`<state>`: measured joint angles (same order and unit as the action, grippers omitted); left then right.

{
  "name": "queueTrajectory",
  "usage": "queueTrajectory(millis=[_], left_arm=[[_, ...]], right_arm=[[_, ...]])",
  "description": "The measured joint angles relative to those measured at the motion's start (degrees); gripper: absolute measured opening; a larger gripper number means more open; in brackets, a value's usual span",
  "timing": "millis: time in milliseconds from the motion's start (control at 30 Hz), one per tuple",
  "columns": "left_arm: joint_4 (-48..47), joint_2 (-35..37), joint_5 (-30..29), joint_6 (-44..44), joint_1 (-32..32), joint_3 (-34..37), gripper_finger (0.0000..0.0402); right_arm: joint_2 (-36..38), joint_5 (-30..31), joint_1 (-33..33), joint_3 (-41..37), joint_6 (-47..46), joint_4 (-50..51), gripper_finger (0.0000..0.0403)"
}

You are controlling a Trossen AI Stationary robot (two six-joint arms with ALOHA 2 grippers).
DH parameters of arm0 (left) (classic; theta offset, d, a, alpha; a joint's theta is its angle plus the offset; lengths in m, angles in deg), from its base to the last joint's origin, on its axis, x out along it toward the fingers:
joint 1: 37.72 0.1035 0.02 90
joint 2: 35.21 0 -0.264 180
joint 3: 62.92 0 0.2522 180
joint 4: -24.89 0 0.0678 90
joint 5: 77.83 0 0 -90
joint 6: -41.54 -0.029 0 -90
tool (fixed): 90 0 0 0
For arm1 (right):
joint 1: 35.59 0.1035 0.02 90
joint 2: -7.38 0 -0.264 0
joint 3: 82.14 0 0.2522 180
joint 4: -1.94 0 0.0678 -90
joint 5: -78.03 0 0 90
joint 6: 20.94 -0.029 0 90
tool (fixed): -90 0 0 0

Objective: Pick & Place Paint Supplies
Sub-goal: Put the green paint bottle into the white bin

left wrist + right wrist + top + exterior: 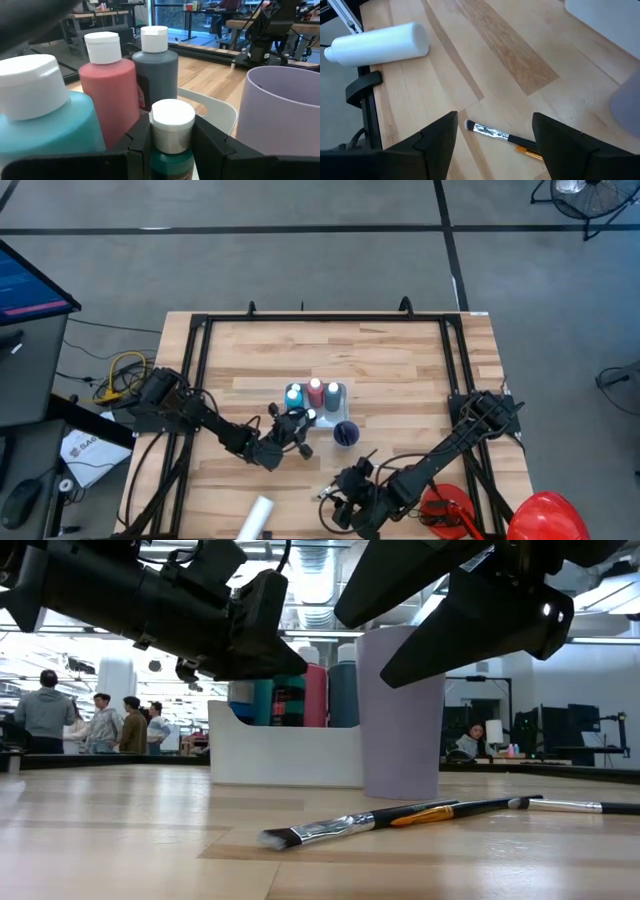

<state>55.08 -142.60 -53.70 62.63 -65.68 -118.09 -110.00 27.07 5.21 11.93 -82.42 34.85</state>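
A white caddy at mid-table holds a light blue bottle, a red bottle and a dark grey bottle, all upright with white caps. My left gripper is at the caddy's near side, shut on a dark green bottle with a white cap. A lilac cup stands right of the caddy. My right gripper hovers open near the front edge, above a thin dark-handled brush. Three brushes lie flat on the table. My left gripper pinches the dark green bottle by its white cap, one finger on each side. The fingers come in almost level from the table's near left. The bottle stands upright; its base is hidden, so what it rests on cannot be told.
A white bottle lies on its side at the table's front edge, left of my right gripper. A red dome and a red tool sit at the front right. Bare wood lies at the far and left parts of the table.
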Motion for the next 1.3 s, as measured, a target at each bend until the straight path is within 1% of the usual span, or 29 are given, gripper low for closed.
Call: queueTrajectory(millis=[367,467,533,633,900,1167,1300], left_arm=[[1.00,-1.01,0.86,-0.25,0.21,-0.34,0.0087],[-0.51,-1.61,1.23,-2.34,-0.49,-1.36,0.0087],[-0.89,-1.71,0.36,-3.12,-1.07,-1.78,0.0087],[0.56,-1.40,-0.15,-3.04,-1.28,-2.33,0.0087],[-0.06,-1.42,-0.54,-1.99,-1.26,-2.27,0.0086],[-0.72,-1.40,1.43,-1.59,-1.19,-2.27,0.0092],[-3.03,-1.34,1.73,-0.58,-1.19,-2.27,0.0095]], right_arm=[[0.00,0.00,-0.04,0.00,0.17,-0.06,0.0249],[0.00,0.00,-0.11,0.00,0.43,-0.07,0.0249],[-0.02,0.00,-0.11,0.00,0.52,-0.04,0.0249],[-0.02,0.00,-0.12,0.00,0.55,-0.04,0.0249],[-0.02,-0.01,-0.13,0.00,0.55,-0.11,0.0249],[-0.02,-0.02,-0.11,0.00,0.55,-0.11,0.0249],[-0.02,-0.02,-0.11,0.00,0.55,-0.09,0.0249]])
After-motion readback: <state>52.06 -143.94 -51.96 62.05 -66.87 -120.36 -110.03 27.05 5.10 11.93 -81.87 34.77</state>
